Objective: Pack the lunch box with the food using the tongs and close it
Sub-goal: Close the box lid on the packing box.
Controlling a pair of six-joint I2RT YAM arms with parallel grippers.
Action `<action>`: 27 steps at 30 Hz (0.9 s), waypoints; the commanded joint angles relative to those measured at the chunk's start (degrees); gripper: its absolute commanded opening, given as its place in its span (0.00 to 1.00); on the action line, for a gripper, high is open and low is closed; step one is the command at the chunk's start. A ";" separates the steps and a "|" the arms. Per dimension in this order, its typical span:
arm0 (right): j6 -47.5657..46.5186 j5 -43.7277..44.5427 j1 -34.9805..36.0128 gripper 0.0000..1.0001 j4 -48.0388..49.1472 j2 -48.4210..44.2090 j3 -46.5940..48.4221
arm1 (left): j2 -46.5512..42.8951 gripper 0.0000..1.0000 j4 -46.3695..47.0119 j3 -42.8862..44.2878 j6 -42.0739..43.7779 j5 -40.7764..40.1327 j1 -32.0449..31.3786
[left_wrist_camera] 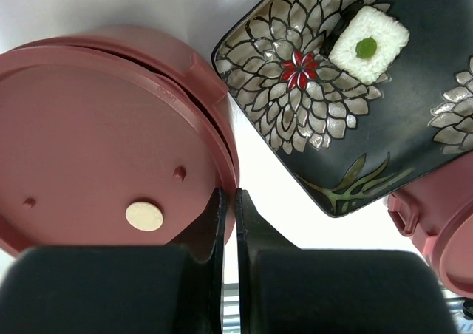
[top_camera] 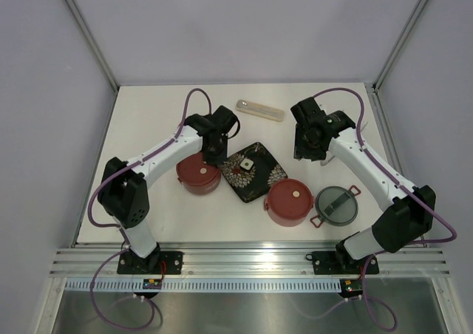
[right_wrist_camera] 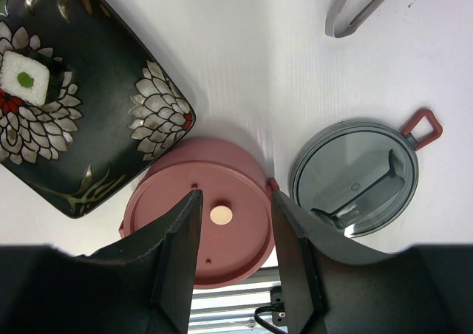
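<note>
- The tongs (right_wrist_camera: 334,27) are thin springy metal, light and probably slippery. They are best taken around the middle of both arms, so that a squeeze closes the tips. They lie flat on the desk (right_wrist_camera: 259,53), beyond the grey lid (right_wrist_camera: 355,175) in the right wrist view.
- The grey lid looks like light, stiff plastic. Its folded-down handle across the middle is the likely place to hold it, with the small red loop at the rim as a second choice. It rests just beside the right bowl (right_wrist_camera: 222,175).
- Both bowls in view are dusty red and round, each under a flat dark-red disc with a pale dot. They look rigid and smooth, so a grip on the rim could slide.
- The left bowl (left_wrist_camera: 96,142) sits on the other side of the flowered plate (right_wrist_camera: 111,90). I cannot tell whether a third bowl is stacked under one of these.
- One piece of loose food shows. Only a white square (left_wrist_camera: 368,44) with a green dot lies on the plate.
- The left claw (left_wrist_camera: 229,197) is pressed together with nothing in it, at the edge of the left bowl's disc.
- The right claw (right_wrist_camera: 235,195) is spread about halfway and empty, above the right bowl.
</note>
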 commanded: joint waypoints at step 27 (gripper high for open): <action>-0.35 0.20 -0.61 0.50 0.43 -1.08 0.88 | -1.81 0.78 -4.04 5.55 1.06 -1.20 -0.65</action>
